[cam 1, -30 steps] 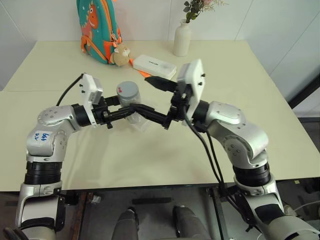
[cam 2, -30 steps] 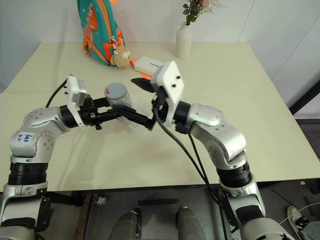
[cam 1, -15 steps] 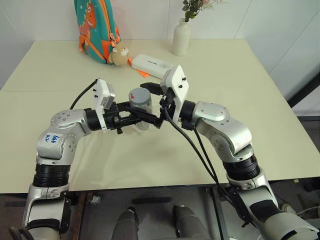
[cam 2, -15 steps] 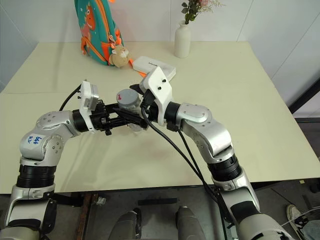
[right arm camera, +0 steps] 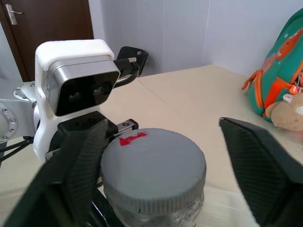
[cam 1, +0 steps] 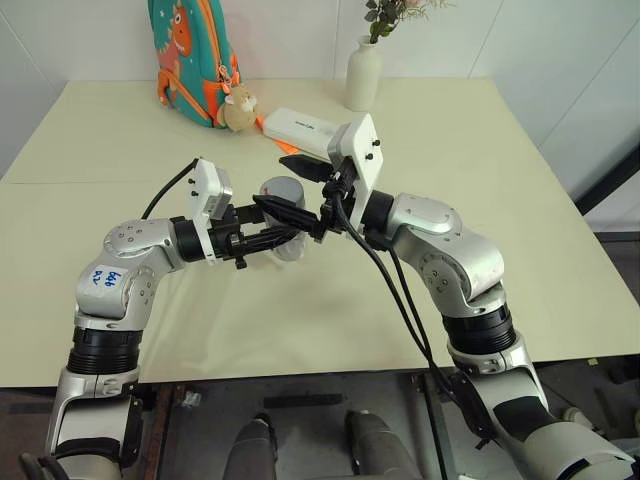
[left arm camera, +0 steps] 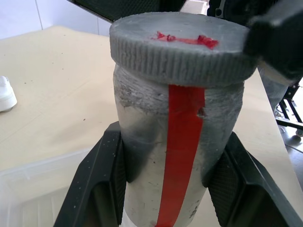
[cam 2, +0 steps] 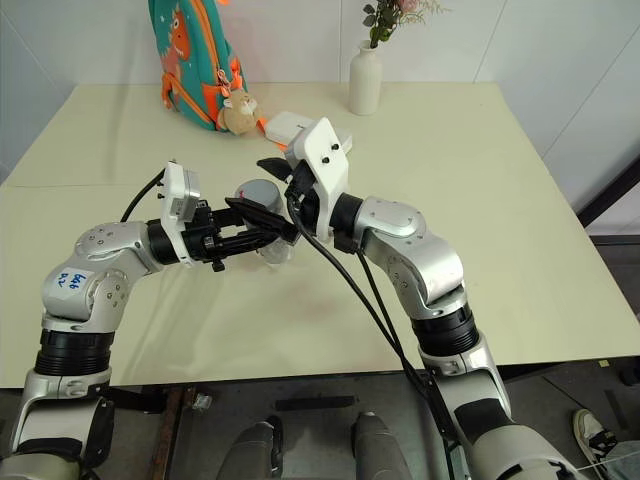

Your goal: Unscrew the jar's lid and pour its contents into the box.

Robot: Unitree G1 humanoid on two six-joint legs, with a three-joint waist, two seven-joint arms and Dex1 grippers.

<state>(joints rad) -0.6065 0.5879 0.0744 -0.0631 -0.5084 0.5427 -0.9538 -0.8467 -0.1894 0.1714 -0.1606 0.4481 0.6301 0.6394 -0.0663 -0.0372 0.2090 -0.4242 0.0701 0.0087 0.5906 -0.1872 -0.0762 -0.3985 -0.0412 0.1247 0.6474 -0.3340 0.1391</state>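
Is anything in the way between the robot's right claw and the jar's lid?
No, nothing visible. The right gripper has its black fingers on either side of the grey lid, with only bare gap between. The left gripper holds the jar below.

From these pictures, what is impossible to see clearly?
- The contents: the jar is opaque and the lid is on, so they are hidden.
- The box: cut by the left wrist view's edge; in the eye views the grippers cover it.
- The right gripper on the lid: its far finger looks apart; contact uncertain.
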